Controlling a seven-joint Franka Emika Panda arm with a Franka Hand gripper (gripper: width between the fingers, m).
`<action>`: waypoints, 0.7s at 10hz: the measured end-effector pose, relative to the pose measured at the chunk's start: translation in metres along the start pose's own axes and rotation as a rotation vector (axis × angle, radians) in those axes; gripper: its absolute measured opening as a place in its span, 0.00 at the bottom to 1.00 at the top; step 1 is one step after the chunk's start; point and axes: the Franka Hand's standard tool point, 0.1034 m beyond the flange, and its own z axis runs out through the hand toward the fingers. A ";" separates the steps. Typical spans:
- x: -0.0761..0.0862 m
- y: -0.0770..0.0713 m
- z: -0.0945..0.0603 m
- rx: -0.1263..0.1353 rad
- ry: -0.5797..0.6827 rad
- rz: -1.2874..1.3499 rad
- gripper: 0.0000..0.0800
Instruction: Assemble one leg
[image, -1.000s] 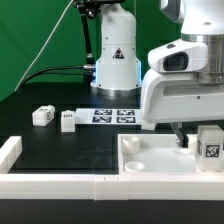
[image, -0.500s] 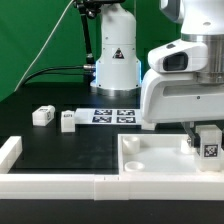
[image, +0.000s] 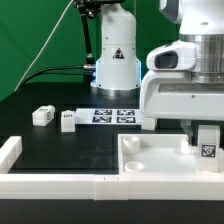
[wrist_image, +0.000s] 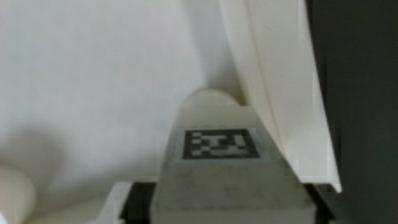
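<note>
A white robot arm reached down at the exterior view's right, its claw (image: 203, 140) clamped on the leg (image: 208, 146), a small chunky white block whose black-and-white tag faced the camera. The leg was held upright over the near right corner of the large white square tray-like part (image: 150, 160), which lay on the black worktop (image: 60, 150); whether the leg touched the tray could not be told. In the wrist view the leg (wrist_image: 221, 165) filled the lower middle, tag uppermost, with a dark finger (wrist_image: 320, 203) pressed against each side and the tray's raised white rim (wrist_image: 285, 90) running just beside it. Well apart, toward the exterior view's left, two more white legs (image: 42, 116) (image: 68, 121) rested on the worktop, near each other. Just beside them lay the marker board (image: 113, 116) with its square tags. Behind it stood a white robot base (image: 116, 55). A white border rail (image: 50, 181) ran along the worktop's near edge.
</note>
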 end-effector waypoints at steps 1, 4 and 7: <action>0.000 0.000 0.000 0.000 0.000 0.121 0.36; -0.001 -0.001 0.000 0.001 0.003 0.469 0.36; -0.003 -0.001 0.000 0.005 -0.002 0.893 0.36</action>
